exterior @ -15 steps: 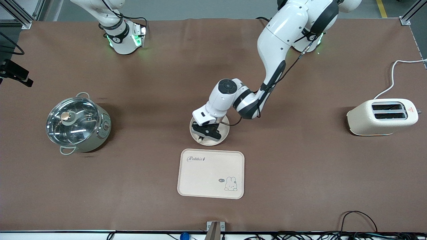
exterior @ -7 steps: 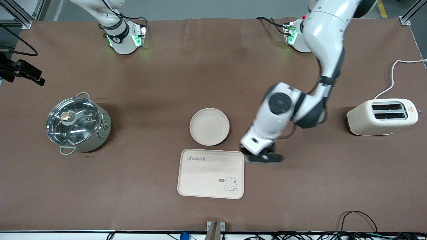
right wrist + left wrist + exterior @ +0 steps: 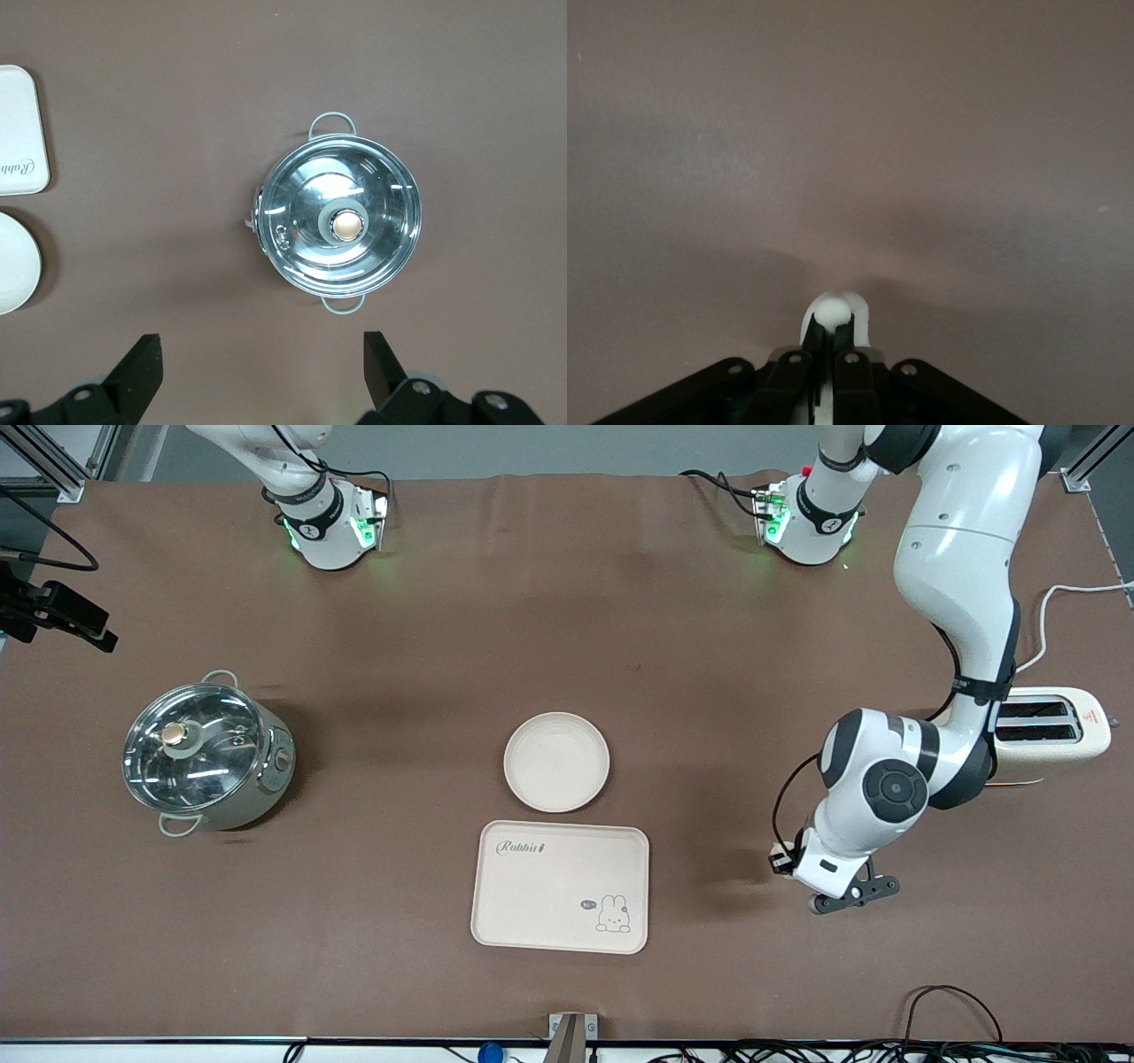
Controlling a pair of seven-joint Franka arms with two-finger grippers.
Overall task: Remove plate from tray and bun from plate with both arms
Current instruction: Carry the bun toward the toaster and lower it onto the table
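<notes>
The bun (image 3: 834,312) is the thing we look for first, and in the front view we cannot find it: the plate (image 3: 556,762) sits bare on the table, touching nothing, just farther from the camera than the tray (image 3: 561,887), which is also bare. We take it that both removals are largely done. The left gripper (image 3: 849,896) hangs low over bare table toward the left arm's end, between the tray and the toaster (image 3: 1054,731); from here the wrist covers its fingertips, so what it carries is hidden. The right arm waits, only its base and gripper showing.

In the left wrist view we see the dark fingers (image 3: 850,372) pinched narrow on a small pale lump, the bun, held over plain brown table, presumably for setting down clear of the plate. Most of the bun is masked by the fingers.

In the right wrist view the right gripper (image 3: 261,367) stands spread wide and holds nothing, high over the lidded pot (image 3: 337,223). Tray and plate are cut off at the frame's edge.
</notes>
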